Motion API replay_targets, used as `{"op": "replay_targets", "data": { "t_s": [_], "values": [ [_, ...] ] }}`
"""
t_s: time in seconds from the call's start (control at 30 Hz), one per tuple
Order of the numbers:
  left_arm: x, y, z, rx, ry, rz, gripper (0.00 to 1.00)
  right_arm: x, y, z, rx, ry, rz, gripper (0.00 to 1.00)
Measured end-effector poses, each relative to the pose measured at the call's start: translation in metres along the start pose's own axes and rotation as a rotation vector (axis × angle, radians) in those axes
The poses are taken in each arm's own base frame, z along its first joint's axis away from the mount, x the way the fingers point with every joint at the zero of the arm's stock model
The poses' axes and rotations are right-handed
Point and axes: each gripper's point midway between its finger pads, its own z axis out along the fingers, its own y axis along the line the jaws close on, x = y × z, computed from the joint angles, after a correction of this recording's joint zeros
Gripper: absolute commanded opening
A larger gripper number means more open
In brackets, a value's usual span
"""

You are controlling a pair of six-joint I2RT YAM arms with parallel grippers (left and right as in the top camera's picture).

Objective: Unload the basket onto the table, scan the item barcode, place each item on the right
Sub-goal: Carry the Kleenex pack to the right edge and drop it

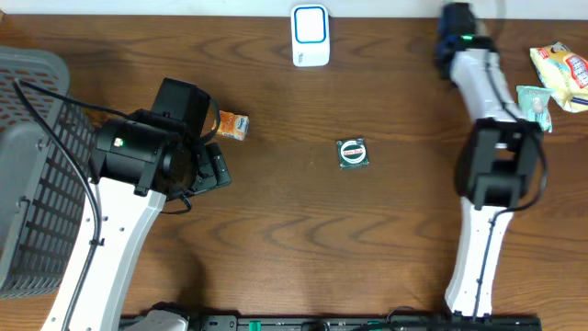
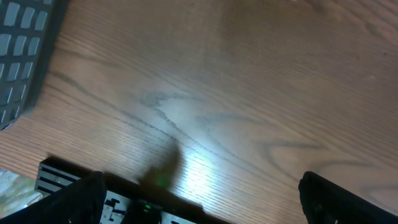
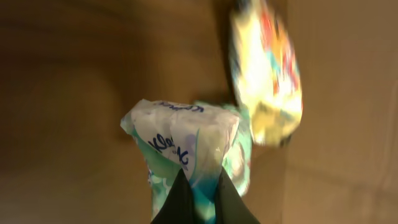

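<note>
Surface: brown wood-grain surface [image 1: 294,221], with a grey basket [image 1: 37,184] at its left edge, probably there for finished goods.
Scanner: a white-and-blue scanner [image 1: 310,35] stands at the far middle, within reach of both arms.
Right tool: the right tool [image 3: 200,180] is clenched on one end of a white-and-green tissue pack [image 3: 180,137], leaving the printed faces free to show.
Item: the tissue pack is at the far right, just beside a yellow snack packet [image 3: 267,81]; it is lifted.
Left tool: the left tool [image 2: 200,183] is released and holds nothing, next to an orange carton [image 1: 232,125].
Waiting: a square packet [image 1: 353,153] lies mid-surface.
Next: carry the pack to the scanner, barcode facing it.
</note>
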Motion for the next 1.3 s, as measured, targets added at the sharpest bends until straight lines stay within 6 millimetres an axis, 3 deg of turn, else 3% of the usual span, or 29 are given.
{"op": "replay_targets", "data": {
  "t_s": [0.03, 0.07, 0.1, 0.2, 0.3, 0.37, 0.53, 0.73, 1.0, 1.2, 1.3],
  "values": [
    [0.000, 0.000, 0.000, 0.000, -0.001, 0.000, 0.97, 0.008, -0.008, 0.010, -0.001, 0.030, 0.029, 0.06],
    [0.000, 0.000, 0.000, 0.000, 0.000, 0.000, 0.98, 0.017, -0.016, 0.019, -0.004, 0.059, 0.055, 0.17],
    [0.000, 0.000, 0.000, 0.000, 0.000, 0.000, 0.98, 0.024, -0.022, 0.027, -0.006, 0.080, 0.079, 0.34],
    [0.000, 0.000, 0.000, 0.000, -0.001, 0.000, 0.98, 0.040, -0.037, 0.044, -0.010, 0.129, 0.148, 0.53],
    [0.000, 0.000, 0.000, 0.000, -0.001, 0.000, 0.98, 0.052, -0.044, 0.056, -0.029, 0.166, 0.213, 0.82],
    [0.000, 0.000, 0.000, 0.000, -0.001, 0.000, 0.98, 0.056, -0.040, 0.060, -0.076, 0.177, 0.245, 0.91],
    [0.000, 0.000, 0.000, 0.000, -0.001, 0.000, 0.98, 0.051, -0.008, 0.059, -0.302, 0.167, 0.292, 0.95],
    [0.000, 0.000, 0.000, 0.000, -0.001, 0.000, 0.98, 0.031, 0.042, 0.033, -0.616, 0.120, 0.327, 0.99],
    [0.000, 0.000, 0.000, 0.000, -0.001, 0.000, 0.98, 0.021, 0.064, 0.012, -0.690, 0.100, 0.319, 0.98],
    [0.000, 0.000, 0.000, 0.000, -0.001, 0.000, 0.97, 0.024, 0.049, 0.019, -0.590, 0.106, 0.319, 0.77],
    [0.000, 0.000, 0.000, 0.000, -0.001, 0.000, 0.97, 0.021, 0.033, 0.020, -0.532, 0.088, 0.335, 0.58]
  ]
}}
